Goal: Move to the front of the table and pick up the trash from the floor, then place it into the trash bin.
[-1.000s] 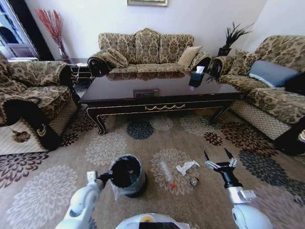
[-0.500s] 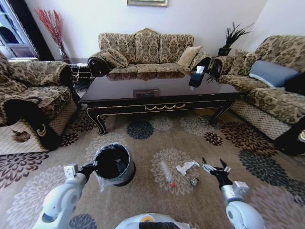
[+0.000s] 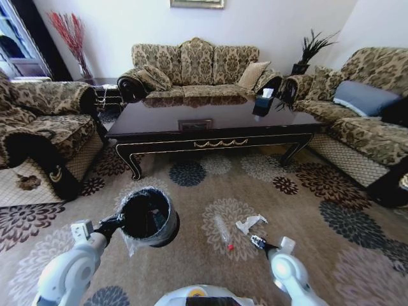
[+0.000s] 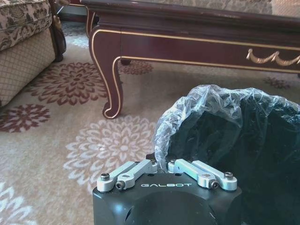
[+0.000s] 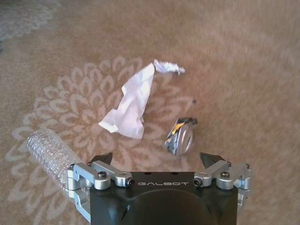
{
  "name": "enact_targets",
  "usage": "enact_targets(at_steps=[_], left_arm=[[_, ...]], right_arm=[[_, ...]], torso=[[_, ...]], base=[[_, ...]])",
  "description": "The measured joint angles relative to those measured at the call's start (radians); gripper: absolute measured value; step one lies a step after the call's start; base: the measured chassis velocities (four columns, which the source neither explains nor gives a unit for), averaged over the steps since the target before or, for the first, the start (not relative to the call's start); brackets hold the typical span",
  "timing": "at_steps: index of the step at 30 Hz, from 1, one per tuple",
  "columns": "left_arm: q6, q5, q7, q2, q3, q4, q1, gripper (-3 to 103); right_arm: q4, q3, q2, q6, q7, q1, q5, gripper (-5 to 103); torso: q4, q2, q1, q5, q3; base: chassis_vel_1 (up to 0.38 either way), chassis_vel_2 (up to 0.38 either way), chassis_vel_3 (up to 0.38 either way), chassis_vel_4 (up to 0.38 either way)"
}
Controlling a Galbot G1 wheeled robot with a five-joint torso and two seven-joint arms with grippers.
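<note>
The trash lies on the patterned carpet: a clear bottle [image 3: 223,232] [image 5: 47,149] with a red cap, a white paper scrap [image 3: 250,223] [image 5: 131,104] and a shiny wrapper bit [image 5: 180,138]. My right gripper [image 3: 258,242] [image 5: 157,159] hangs low over the carpet, open, with the wrapper just ahead of its fingertips and the bottle beside one finger. My left gripper [image 3: 116,223] [image 4: 161,165] is shut on the rim of the black trash bin [image 3: 150,217] [image 4: 243,150], which it holds tilted off the floor. The dark table [image 3: 166,141] [image 4: 187,33] stands beyond.
Patterned sofas stand behind the table [image 3: 194,64], at the left [image 3: 44,127] and at the right [image 3: 363,108]. A tissue box [image 3: 263,102] sits on the tabletop. Open carpet [image 3: 210,175] stretches between the table and the trash.
My left arm lifted the bin off the carpet and carried it left. My right gripper dropped low and moved in towards the wrapper.
</note>
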Motion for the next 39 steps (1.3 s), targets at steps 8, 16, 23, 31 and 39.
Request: enact_targets(at_steps=[8,16,23,31,39], left_arm=[[-0.015,0.028,0.001,-0.057,0.005,-0.023,0.049,4],[-0.012,0.012,0.004,-0.051,-0.012,-0.052,0.059,4],[-0.012,0.011,0.004,-0.056,-0.012,-0.054,0.068,4],[-0.012,0.01,0.006,-0.059,-0.01,-0.056,0.072,4],[-0.012,0.011,0.006,-0.078,0.001,-0.055,0.076,4]], right_arm=[[-0.153,-0.019,0.047,0.076,0.008,0.097,-0.015,100],[-0.357,-0.031,0.058,0.131,0.006,0.197,-0.071,100],[-0.442,-0.03,0.059,0.166,-0.055,0.241,-0.079,96],[-0.501,-0.03,0.065,0.173,-0.068,0.277,-0.1,70],[-0.544,-0.03,0.059,0.178,-0.085,0.275,-0.148,37]], torso=[[0.0001,0.0,0.0,0.0001,0.0],[0.0,0.0,0.0,0.0003,0.0],[0.0001,0.0,0.0,0.0001,0.0],[0.0001,0.0,0.0,0.0001,0.0],[0.0001,0.0,0.0,0.0002,0.0]], base=[[0.0,0.0,0.0,0.0],[0.0,0.0,0.0,0.0],[0.0,0.0,0.0,0.0],[0.0,0.0,0.0,0.0],[0.0,0.0,0.0,0.0]])
